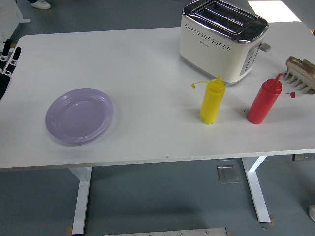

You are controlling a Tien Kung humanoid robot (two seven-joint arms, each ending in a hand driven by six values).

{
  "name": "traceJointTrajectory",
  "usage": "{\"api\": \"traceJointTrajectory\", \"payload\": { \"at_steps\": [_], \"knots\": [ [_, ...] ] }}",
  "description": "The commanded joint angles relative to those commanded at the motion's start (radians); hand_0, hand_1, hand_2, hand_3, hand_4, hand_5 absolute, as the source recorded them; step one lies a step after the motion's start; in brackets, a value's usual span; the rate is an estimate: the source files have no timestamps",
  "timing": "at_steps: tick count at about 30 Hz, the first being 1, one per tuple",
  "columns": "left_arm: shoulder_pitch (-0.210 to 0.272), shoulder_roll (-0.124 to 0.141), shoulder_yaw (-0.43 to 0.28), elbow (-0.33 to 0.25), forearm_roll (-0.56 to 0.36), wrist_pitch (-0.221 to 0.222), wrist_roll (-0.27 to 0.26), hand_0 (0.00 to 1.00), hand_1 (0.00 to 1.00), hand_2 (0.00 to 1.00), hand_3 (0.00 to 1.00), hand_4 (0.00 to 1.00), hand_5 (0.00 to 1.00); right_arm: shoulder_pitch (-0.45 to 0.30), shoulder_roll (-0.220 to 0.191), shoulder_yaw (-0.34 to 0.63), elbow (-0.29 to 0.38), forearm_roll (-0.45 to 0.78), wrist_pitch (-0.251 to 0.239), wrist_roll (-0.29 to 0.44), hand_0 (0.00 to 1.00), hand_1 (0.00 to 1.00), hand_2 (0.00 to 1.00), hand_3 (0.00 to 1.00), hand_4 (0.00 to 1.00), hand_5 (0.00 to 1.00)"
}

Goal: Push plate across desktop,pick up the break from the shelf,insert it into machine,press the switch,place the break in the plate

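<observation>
A lilac plate (pixel 79 115) lies empty on the left part of the white table (pixel 147 64). My left hand (pixel 9 60) shows at the far left edge, up and left of the plate and apart from it, black fingers stretched out and holding nothing. A cream and chrome toaster (pixel 221 40) stands at the back right with both slots empty. At the right edge a slice of bread (pixel 297 62) stands in a small beige rack (pixel 304 78). My right hand is out of the picture.
A yellow squeeze bottle (pixel 212 101) and a red squeeze bottle (pixel 264 101) stand upright in front of the toaster, between it and the table's near edge. A person's shoe (pixel 40 4) shows on the floor at the top left.
</observation>
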Motion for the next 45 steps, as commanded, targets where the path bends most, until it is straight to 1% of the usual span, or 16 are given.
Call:
{"api": "traceJointTrajectory", "payload": {
  "at_steps": [2,5,6,8,11,12,17,18,19,23,24,28,29,30,36,45],
  "knots": [
    [0.001,0.001,-0.004,0.011,0.015,-0.002,-0.005,0.811,0.747,0.695,0.718,0.782,0.998,0.003,-0.002,-0.004,-0.009,-0.037,0.001,-0.004,0.728,0.697,0.715,0.732,0.628,0.093],
    [-0.002,0.001,-0.014,0.051,0.06,-0.009,-0.017,0.811,0.747,0.695,0.718,0.782,0.998,0.012,-0.006,-0.012,-0.033,-0.155,0.016,-0.022,0.728,0.697,0.715,0.732,0.628,0.093],
    [-0.002,0.001,-0.017,0.061,0.07,-0.012,-0.018,0.819,0.755,0.7,0.722,0.783,0.998,0.015,-0.007,-0.014,-0.038,-0.191,0.021,-0.027,0.738,0.708,0.733,0.754,0.696,0.116],
    [-0.003,0.0,-0.022,0.085,0.097,-0.016,-0.02,0.819,0.755,0.7,0.722,0.783,0.998,0.019,-0.009,-0.019,-0.047,-0.252,0.035,-0.04,0.738,0.708,0.733,0.754,0.696,0.116],
    [-0.003,-0.002,-0.032,0.122,0.137,-0.023,-0.021,0.819,0.755,0.7,0.722,0.783,0.998,0.024,-0.011,-0.028,-0.057,-0.376,0.062,-0.063,0.738,0.708,0.733,0.754,0.696,0.116],
    [-0.003,-0.002,-0.035,0.135,0.149,-0.025,-0.021,0.839,0.769,0.716,0.737,0.787,0.998,0.026,-0.011,-0.032,-0.06,-0.409,0.07,-0.071,0.743,0.722,0.762,0.785,0.777,0.16],
    [-0.007,-0.005,-0.042,0.195,0.198,-0.032,-0.027,0.839,0.769,0.716,0.737,0.787,0.998,0.031,-0.007,-0.054,-0.078,-0.588,0.1,-0.104,0.743,0.722,0.762,0.785,0.777,0.16],
    [-0.009,-0.006,-0.041,0.212,0.209,-0.033,-0.03,0.845,0.774,0.719,0.74,0.786,0.998,0.033,-0.005,-0.06,-0.086,-0.63,0.104,-0.112,0.741,0.731,0.775,0.794,0.695,0.101],
    [-0.011,-0.007,-0.039,0.226,0.217,-0.034,-0.033,0.845,0.774,0.719,0.74,0.786,0.998,0.035,-0.004,-0.066,-0.092,-0.663,0.105,-0.118,0.741,0.731,0.775,0.794,0.695,0.101],
    [-0.019,-0.013,-0.035,0.276,0.234,-0.036,-0.044,0.845,0.774,0.719,0.74,0.786,0.998,0.043,0.004,-0.085,-0.121,-0.806,0.107,-0.132,0.741,0.731,0.775,0.794,0.695,0.101],
    [-0.022,-0.015,-0.033,0.289,0.236,-0.037,-0.047,0.847,0.772,0.72,0.736,0.787,0.998,0.046,0.007,-0.09,-0.131,-0.84,0.105,-0.134,0.731,0.73,0.777,0.795,0.664,0.076],
    [-0.033,-0.019,-0.025,0.333,0.242,-0.04,-0.055,0.847,0.772,0.72,0.736,0.787,0.998,0.059,0.016,-0.102,-0.167,-0.962,0.096,-0.137,0.731,0.73,0.777,0.795,0.664,0.076],
    [-0.036,-0.02,-0.022,0.342,0.243,-0.041,-0.055,0.847,0.772,0.72,0.736,0.787,0.998,0.063,0.019,-0.104,-0.177,-0.986,0.094,-0.138,0.731,0.73,0.777,0.795,0.664,0.076],
    [-0.04,-0.021,-0.017,0.355,0.244,-0.042,-0.056,0.847,0.774,0.72,0.737,0.798,0.998,0.068,0.021,-0.106,-0.189,-1.011,0.092,-0.139,0.726,0.73,0.78,0.797,0.704,0.11],
    [-0.063,-0.029,0.017,0.423,0.243,-0.049,-0.058,0.853,0.778,0.726,0.742,0.807,0.998,0.088,0.033,-0.127,-0.245,-1.134,0.086,-0.151,0.718,0.729,0.782,0.797,0.712,0.122],
    [-0.099,-0.049,0.097,0.492,0.241,-0.052,-0.067,0.855,0.778,0.727,0.743,0.807,0.998,0.116,0.058,-0.141,-0.333,-1.162,0.062,-0.143,0.716,0.729,0.782,0.797,0.714,0.124]
  ]
}}
